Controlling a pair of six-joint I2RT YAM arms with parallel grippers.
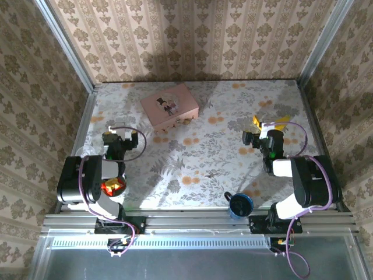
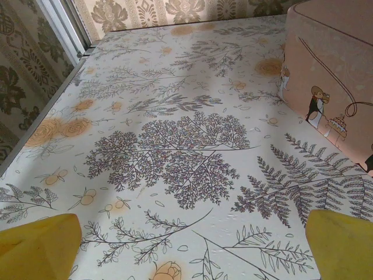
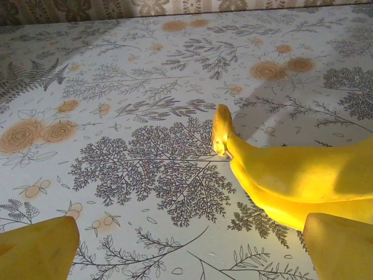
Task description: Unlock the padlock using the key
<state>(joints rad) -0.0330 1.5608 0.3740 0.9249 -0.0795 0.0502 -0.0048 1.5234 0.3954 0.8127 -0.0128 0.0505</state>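
Padlock point(image 1: 213, 174) maybe that dark central speck, lettering unreadable; left gripper point(image 2: 189, 251) and right gripper point(image 3: 189, 251) are hovering, jaws spread wide.

The padlock point(image 1: 213, 173) shows in the top view as a tiny dark fleck lying flat on the flowered surface point(image 1: 175, 175). It sits in the near half, a little toward 5 o'clock from the surface's middle. From the pink box point(image 1: 170, 106) it lies toward 5 o'clock, well apart. From the blue mug point(image 1: 239, 205) it lies toward 11 o'clock, somewhat nearer. It rests by itself on the surface and is far smaller than the box. It is too small here to tell its body colour, which way it points, or whether the shackle is open or closed.
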